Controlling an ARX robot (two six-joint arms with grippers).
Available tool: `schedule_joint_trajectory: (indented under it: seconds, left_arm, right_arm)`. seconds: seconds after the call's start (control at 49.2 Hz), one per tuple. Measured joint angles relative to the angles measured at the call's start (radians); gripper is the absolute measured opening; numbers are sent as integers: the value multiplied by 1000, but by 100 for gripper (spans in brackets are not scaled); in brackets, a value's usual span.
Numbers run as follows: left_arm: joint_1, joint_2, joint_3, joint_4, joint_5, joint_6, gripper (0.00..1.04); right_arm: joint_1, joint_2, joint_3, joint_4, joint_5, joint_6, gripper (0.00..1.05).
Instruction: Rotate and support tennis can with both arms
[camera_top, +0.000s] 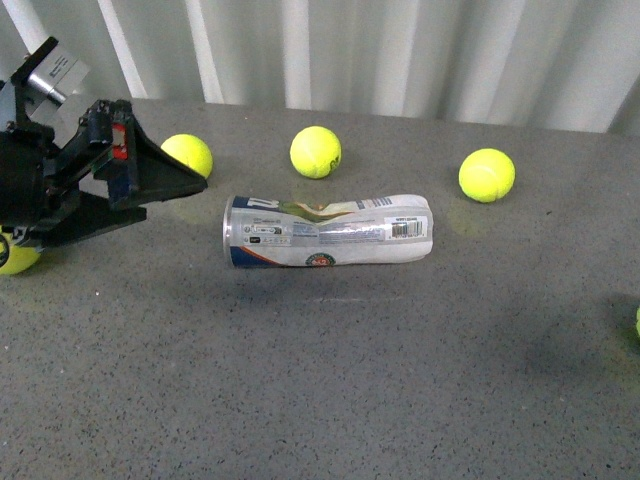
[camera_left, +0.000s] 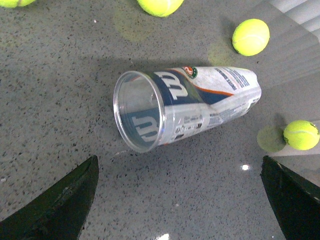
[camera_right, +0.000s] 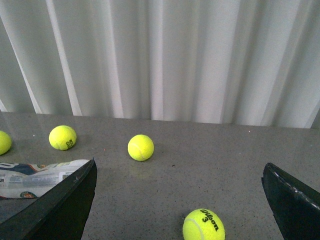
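Observation:
The tennis can (camera_top: 328, 231) lies on its side in the middle of the grey table, dented, with its silver rim end to the left. My left gripper (camera_top: 165, 195) is open, just left of the can's rim and apart from it. In the left wrist view the can (camera_left: 185, 107) shows its open mouth between and beyond the spread fingers (camera_left: 60, 205); the left gripper (camera_left: 180, 200) holds nothing. My right gripper (camera_right: 180, 205) is open and empty, with the can's closed end (camera_right: 35, 177) beside one finger. The right arm is out of the front view.
Yellow tennis balls lie behind the can: one at the left (camera_top: 187, 155), one in the middle (camera_top: 316, 151), one at the right (camera_top: 487, 175). Another ball (camera_top: 15, 258) sits under my left arm. A ball (camera_right: 203, 225) lies between the right fingers. A white curtain (camera_top: 400, 50) backs the table.

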Motion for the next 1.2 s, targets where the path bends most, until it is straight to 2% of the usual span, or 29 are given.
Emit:
schedule_joint_trajectory:
  seconds: [0.589,0.894,1.036,1.199]
  left_arm:
    - [-78,307,276,68,-15,-40,98]
    - [-163,343,280,144,98,-219,97]
    - [-197,343,270,205,121,-332,73]
    - [-226,337,241,225,136,-431,39]
  right_arm:
    - [0,0,0,0,0,0,98]
    - [0,0,0,0,0,0,98]
    - [0,0,0,0,0,0,98]
    - [0,0,0,0,0,0,98]
